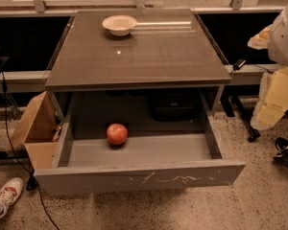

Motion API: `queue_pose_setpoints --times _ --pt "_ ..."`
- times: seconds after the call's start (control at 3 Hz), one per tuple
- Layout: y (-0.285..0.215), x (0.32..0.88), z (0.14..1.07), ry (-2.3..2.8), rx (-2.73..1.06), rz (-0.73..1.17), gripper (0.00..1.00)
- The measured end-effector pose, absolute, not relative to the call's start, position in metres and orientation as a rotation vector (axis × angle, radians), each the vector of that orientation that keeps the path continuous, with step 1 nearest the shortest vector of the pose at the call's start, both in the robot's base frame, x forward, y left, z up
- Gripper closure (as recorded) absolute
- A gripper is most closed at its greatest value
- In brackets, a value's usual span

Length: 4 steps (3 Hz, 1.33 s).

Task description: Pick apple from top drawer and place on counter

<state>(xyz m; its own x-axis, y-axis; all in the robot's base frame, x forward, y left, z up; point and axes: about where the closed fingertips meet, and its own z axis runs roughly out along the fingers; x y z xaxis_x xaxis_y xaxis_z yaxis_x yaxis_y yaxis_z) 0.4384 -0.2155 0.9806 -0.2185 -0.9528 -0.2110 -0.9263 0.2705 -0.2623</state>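
Note:
The apple (117, 133), red with a paler patch, lies in the open top drawer (139, 176), left of its middle, on the drawer floor. The drawer is pulled out toward me; its front panel shows pale scratches. The counter (139, 56) is the dark glossy tabletop above the drawer. My gripper (272, 102) hangs at the right edge of the camera view, beside the counter's right side and well to the right of the apple, apart from it and from the drawer. Nothing shows in it.
A shallow cream bowl (119, 25) stands at the counter's far side. A brown cardboard box (36, 128) sits on the floor left of the drawer. A black cable (19, 162) and a person's shoe (7, 193) lie at bottom left. A dark bag (175, 104) sits under the counter.

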Motion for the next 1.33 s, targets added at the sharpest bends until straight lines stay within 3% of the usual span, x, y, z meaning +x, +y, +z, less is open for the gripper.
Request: queue_pose_setpoints --times 0.67,1.33 --pt "-0.203 0.449 0.964 2.233 -1.649 -0.029 0.0" --pt "-0.124 0.47 0.882 2.241 -1.364 0.324 0.0"
